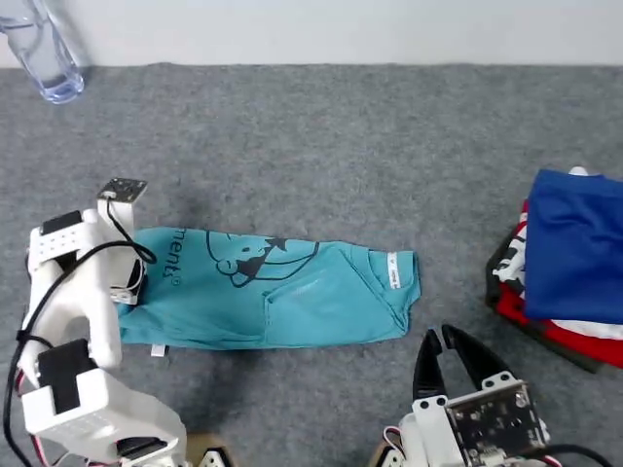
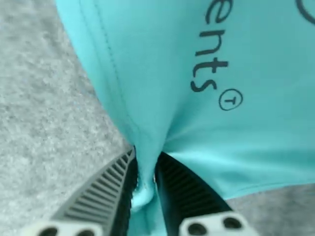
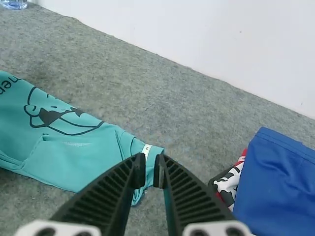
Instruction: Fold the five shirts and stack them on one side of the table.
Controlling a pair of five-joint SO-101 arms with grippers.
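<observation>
A teal shirt (image 1: 282, 287) with a dark print lies folded into a long band across the middle of the grey table. My left gripper (image 1: 131, 287) is at the band's left end, shut on a pinch of the teal shirt (image 2: 172, 73) between its fingers (image 2: 110, 184). My right gripper (image 1: 443, 341) hovers near the front edge, just beyond the shirt's right end, slightly open and holding nothing. In the right wrist view, my right gripper (image 3: 149, 169) sits above the collar end of the teal shirt (image 3: 59, 142).
A stack of folded shirts (image 1: 569, 272) with a blue one on top sits at the right edge, and this stack (image 3: 275, 182) is to the right gripper's side. A clear plastic bottle (image 1: 44, 53) stands at the back left. Grey carpet (image 1: 321, 136) covers the table.
</observation>
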